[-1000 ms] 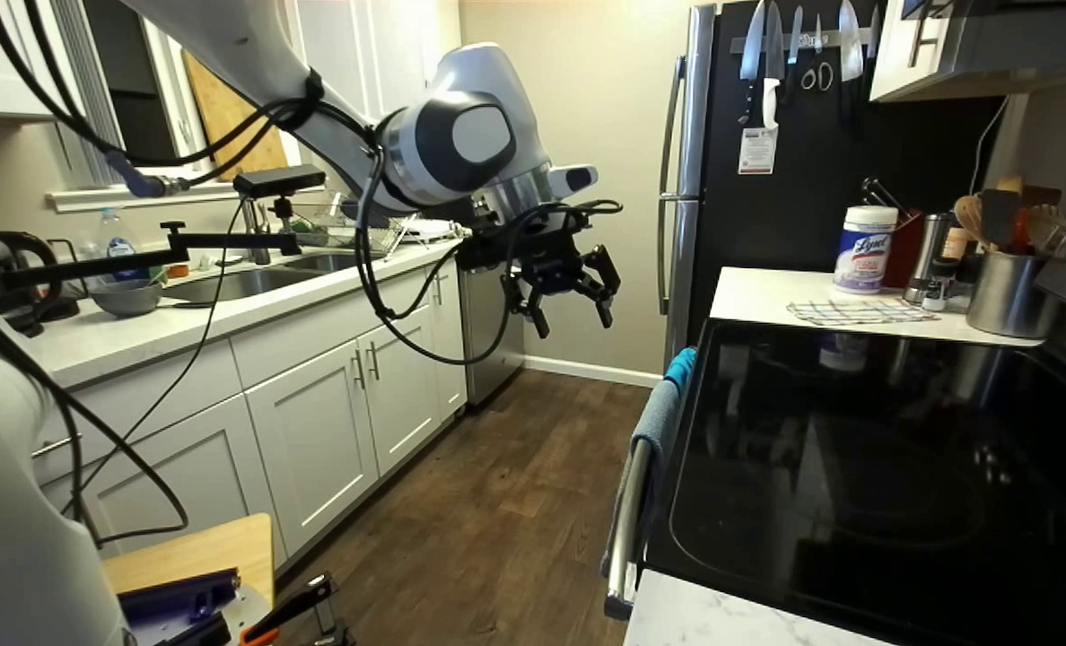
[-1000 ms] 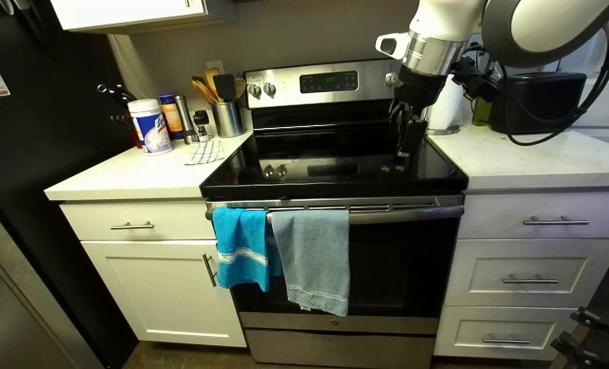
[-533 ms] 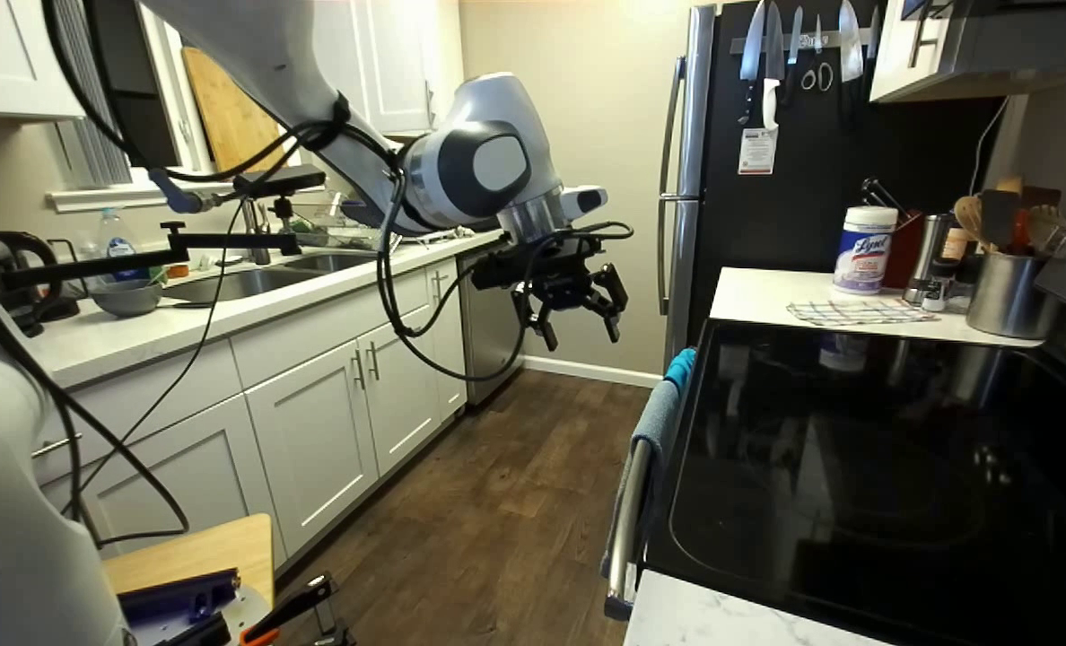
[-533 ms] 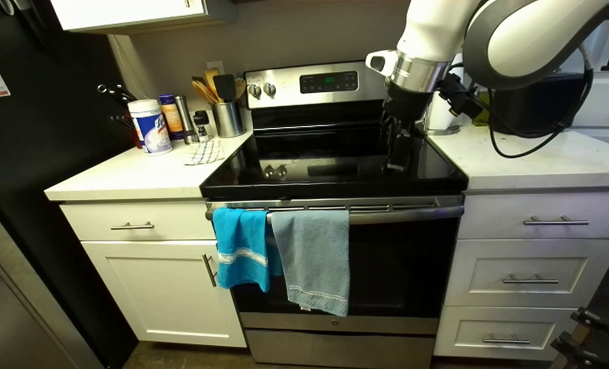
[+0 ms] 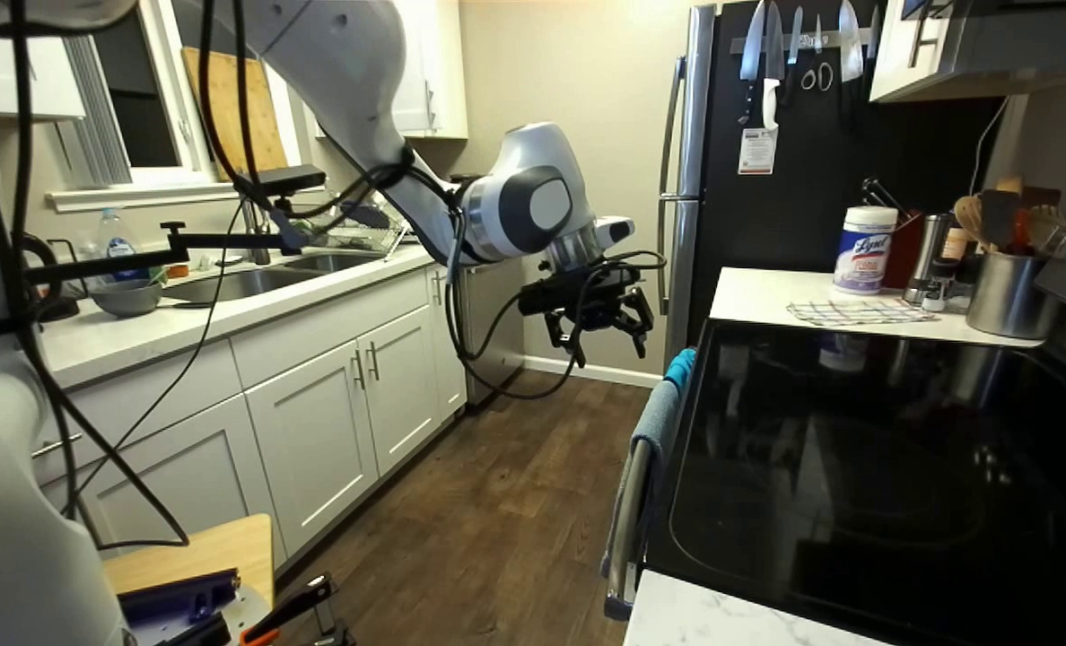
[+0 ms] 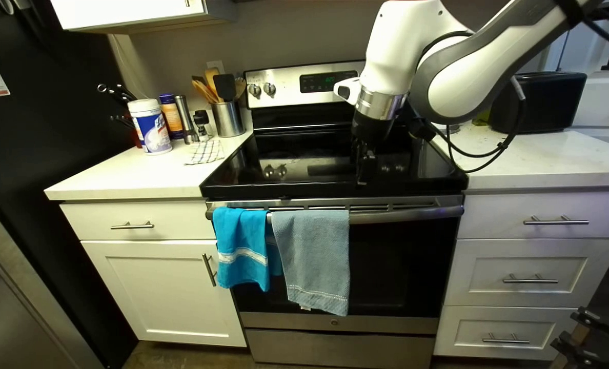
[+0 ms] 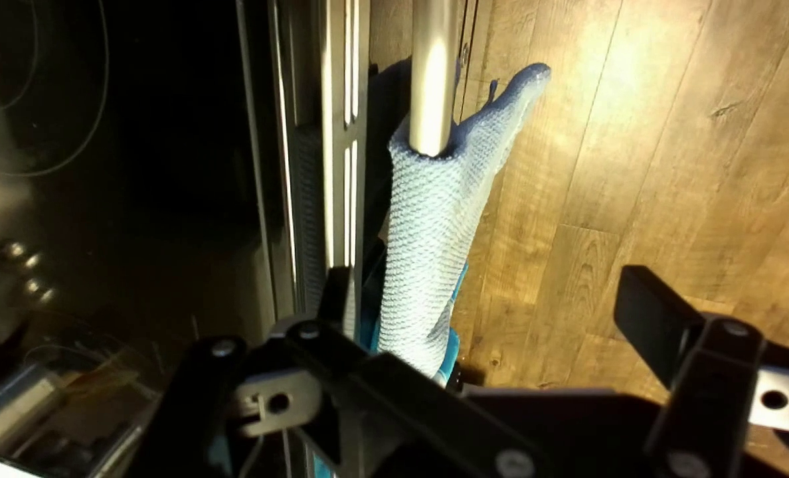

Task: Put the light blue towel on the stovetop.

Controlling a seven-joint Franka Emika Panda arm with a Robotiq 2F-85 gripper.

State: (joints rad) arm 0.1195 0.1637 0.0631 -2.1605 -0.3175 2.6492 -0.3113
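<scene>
The light blue towel hangs over the oven door handle, right of a bright blue towel. It also shows edge-on in an exterior view and from above in the wrist view. The stovetop is black glass; it also shows in the other views. My gripper is open and empty, above the towel and apart from it. In the wrist view the open fingers stand wide, with the towel between them, nearer the left finger. The gripper is dark in an exterior view.
The oven handle is a metal bar along the stove front. A wipes canister, a checked cloth and a utensil crock stand on the counter beside the stove. A sink counter runs opposite. Cables loop from the arm.
My arm has moved lower and closer to the hanging towels, rightward in an exterior view and leftward in an exterior view. The gripper stays open. The towels have not moved.
</scene>
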